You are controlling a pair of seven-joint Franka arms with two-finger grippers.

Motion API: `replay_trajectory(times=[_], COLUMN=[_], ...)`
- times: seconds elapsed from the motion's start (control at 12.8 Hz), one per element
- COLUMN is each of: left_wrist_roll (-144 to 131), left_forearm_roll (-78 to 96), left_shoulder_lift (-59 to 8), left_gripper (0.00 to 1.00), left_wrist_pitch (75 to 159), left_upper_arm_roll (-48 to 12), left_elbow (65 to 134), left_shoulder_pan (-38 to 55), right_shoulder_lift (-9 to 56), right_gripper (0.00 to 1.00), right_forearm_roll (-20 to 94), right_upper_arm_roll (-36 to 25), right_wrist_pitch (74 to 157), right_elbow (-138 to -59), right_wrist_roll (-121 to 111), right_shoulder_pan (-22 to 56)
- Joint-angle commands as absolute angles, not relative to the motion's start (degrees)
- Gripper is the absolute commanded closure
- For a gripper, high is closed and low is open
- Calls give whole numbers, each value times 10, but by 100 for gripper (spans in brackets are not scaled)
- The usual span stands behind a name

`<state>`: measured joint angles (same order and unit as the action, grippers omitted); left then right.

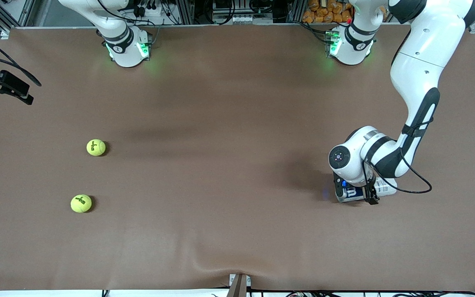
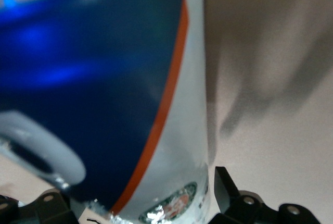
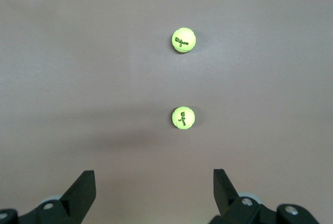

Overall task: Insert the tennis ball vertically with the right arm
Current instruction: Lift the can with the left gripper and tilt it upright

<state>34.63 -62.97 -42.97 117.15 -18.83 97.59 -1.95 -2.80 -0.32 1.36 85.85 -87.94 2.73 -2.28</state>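
Between left hand [image 2: 151, 203] fingers, blue can [image 2: 93, 78].

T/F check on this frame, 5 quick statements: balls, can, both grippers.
1. Two tennis balls lie on the table. True.
2. The right gripper holds a ball. False: it is open and empty, high over the balls.
3. The left gripper is down around a blue and white can lying on its side. True.
4. The balls touch each other. False: they lie apart.
5. A ball sits in the can. False: both are on the table toward the right arm's end.
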Motion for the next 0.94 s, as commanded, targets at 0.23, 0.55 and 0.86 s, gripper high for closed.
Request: replay_trajectory(times=[0.23,0.55,0.86], left_wrist_roll=[336,336,340], left_forearm_roll=[-644,-644,-643], left_shoulder_lift=[-441,-441,-435], left_gripper=[0,15,21], left_wrist_pitch=[1195,1196,1195], left_upper_arm_roll=[-186,-186,-186], left_elbow=[967,967,967], left_shoulder_pan=[-25,-25,-19], right_shoulder_lift=[-33,-32,-31], right_gripper=[0,0,0], right_forearm_roll=[-9,-8,-9], right_upper_arm_roll=[18,16,15], right_wrist_pitch=[856,857,857], right_elbow=[-876,-876,-879], right_wrist_roll=[21,12,-10], right_shoulder_pan=[-24,-30,-36])
